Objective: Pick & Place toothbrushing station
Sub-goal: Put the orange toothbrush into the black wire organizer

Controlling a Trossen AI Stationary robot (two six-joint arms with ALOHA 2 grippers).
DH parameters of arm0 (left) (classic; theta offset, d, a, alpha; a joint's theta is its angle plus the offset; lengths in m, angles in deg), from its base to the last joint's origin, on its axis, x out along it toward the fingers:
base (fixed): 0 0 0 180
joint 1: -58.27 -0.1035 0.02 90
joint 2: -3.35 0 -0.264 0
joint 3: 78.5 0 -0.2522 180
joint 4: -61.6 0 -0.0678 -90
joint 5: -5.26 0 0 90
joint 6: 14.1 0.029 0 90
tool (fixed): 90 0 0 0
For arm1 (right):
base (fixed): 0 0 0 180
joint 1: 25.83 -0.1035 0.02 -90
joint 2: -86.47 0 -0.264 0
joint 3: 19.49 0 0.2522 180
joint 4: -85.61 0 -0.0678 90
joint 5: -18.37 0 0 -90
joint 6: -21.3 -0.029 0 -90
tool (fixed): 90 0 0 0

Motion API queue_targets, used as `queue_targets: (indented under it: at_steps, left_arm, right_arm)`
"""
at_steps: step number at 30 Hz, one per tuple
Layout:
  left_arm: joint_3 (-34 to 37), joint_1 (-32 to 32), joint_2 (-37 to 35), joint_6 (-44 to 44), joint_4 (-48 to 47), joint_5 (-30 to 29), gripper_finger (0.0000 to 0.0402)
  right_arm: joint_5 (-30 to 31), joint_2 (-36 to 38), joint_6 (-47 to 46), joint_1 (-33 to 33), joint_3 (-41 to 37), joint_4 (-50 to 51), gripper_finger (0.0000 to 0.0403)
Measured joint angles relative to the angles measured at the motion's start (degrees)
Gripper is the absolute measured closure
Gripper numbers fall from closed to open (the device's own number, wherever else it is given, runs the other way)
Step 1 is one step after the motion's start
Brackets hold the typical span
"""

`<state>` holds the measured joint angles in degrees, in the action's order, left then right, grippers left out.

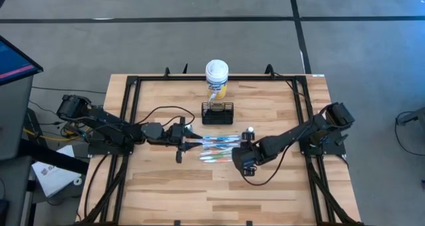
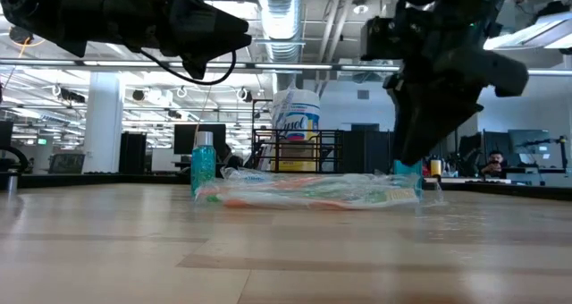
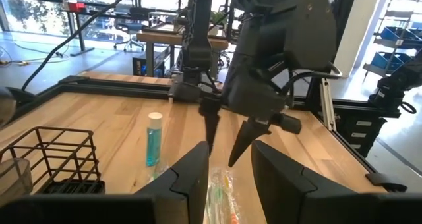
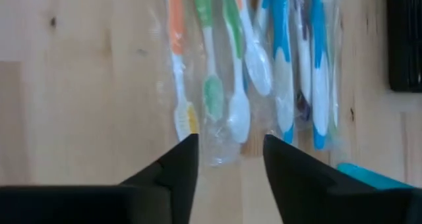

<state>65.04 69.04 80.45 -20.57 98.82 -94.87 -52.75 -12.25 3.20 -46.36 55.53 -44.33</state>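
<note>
Your dark left gripper (image 1: 188,135) is reaching in from the left, fingers parted. Your dark right gripper (image 4: 227,159) is pointing downward mid-table, fingers parted.

Toothbrush pack (image 1: 218,148) lies at frame centre; caddy (image 1: 218,113) just above it; canister (image 1: 217,78) above the caddy.

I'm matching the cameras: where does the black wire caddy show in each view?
High: black wire caddy, centre, below the yellow canister.
Low: centre, in front of the canister.
Left wrist: lower left.
Right wrist: possibly the dark edge, unclear.
Shared landmark: bagged toothbrushes.
</note>
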Motion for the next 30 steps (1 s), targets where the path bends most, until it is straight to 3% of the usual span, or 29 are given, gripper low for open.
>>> queue_targets:
  at_steps: [6, 12, 22, 30]
  left_arm:
    - [0.0, 0.1, 0.0, 0.0, 0.0, 0.0, 0.0293]
    - [0.0, 0.1, 0.0, 0.1, 0.0, 0.0, 0.0293]
    - [0.0, 0.1, 0.0, 0.1, 0.0, 0.0, 0.0293]
    - [0.0, 0.1, 0.0, 0.1, -0.8, 0.0, 0.0293]
  right_arm:
    - [0.0, 0.0, -1.0, 0.6, -0.6, -0.9, 0.0186]
    - [0.2, 0.0, -1.0, 0.8, -0.6, -1.3, 0.0177]
    - [-2.9, -5.8, -0.1, 1.2, -0.7, -1.0, 0.0212]
    - [-2.7, -5.6, 0.7, 1.5, -0.3, -1.9, 0.0276]
